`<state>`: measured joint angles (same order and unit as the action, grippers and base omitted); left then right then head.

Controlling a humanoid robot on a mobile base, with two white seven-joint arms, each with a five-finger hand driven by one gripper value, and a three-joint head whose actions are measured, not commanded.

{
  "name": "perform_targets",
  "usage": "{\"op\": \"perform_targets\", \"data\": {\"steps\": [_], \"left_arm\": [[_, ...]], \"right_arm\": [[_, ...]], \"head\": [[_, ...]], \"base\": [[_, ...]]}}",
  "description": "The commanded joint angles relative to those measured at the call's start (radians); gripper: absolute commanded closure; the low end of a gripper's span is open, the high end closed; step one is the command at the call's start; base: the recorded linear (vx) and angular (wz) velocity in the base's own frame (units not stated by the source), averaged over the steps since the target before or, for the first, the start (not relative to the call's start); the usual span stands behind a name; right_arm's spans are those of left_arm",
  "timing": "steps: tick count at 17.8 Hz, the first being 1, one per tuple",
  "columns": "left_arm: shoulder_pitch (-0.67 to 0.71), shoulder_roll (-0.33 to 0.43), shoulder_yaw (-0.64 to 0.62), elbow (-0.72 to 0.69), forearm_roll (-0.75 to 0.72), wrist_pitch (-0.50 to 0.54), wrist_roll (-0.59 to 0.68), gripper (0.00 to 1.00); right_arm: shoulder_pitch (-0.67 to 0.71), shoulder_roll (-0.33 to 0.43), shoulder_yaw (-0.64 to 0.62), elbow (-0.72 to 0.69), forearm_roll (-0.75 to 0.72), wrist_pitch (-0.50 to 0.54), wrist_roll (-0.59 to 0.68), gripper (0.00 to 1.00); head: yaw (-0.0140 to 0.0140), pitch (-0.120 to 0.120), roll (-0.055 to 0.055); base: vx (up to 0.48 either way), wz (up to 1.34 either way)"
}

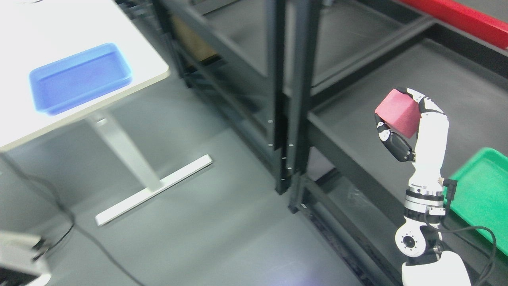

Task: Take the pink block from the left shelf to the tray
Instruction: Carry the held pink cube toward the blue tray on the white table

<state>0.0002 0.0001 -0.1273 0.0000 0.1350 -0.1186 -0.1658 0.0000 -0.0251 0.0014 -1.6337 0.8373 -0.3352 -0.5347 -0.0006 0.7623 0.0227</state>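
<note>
- Head view: right hand (412,127) raised above the dark shelf (397,79), fingers curled tight around pink block (398,113), block held off the shelf surface.
- Blue tray (79,77) on white table (31,35), well left of the shelf.
- Green tray (482,194) just right of the hand's wrist.

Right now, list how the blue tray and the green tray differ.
The blue tray sits on the white table at upper left; the green tray lies at lower right beside the right hand. The blue tray shows whole; the green tray is cut off by the picture's edge. Both look empty.
</note>
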Motion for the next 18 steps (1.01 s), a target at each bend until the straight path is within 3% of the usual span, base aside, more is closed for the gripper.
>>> {"op": "perform_targets", "data": {"steps": [1,18], "left_arm": [[0.020,0.017,0.000,-0.017,0.000,0.000,0.000,0.00],[0.020,0.017,0.000,-0.017,0.000,0.000,0.000,0.00]], "right_arm": [[0.012,-0.015,-0.023,-0.003,-0.004,0.004,0.002,0.95],[0.040,-0.021,-0.021,-0.003,-0.004,-0.002,0.012,0.95]], "head": [[0.0000,0.000,0.000],[0.0000,0.000,0.000]], "base": [[-0.110,0.91],[-0.040,0.61]]}}
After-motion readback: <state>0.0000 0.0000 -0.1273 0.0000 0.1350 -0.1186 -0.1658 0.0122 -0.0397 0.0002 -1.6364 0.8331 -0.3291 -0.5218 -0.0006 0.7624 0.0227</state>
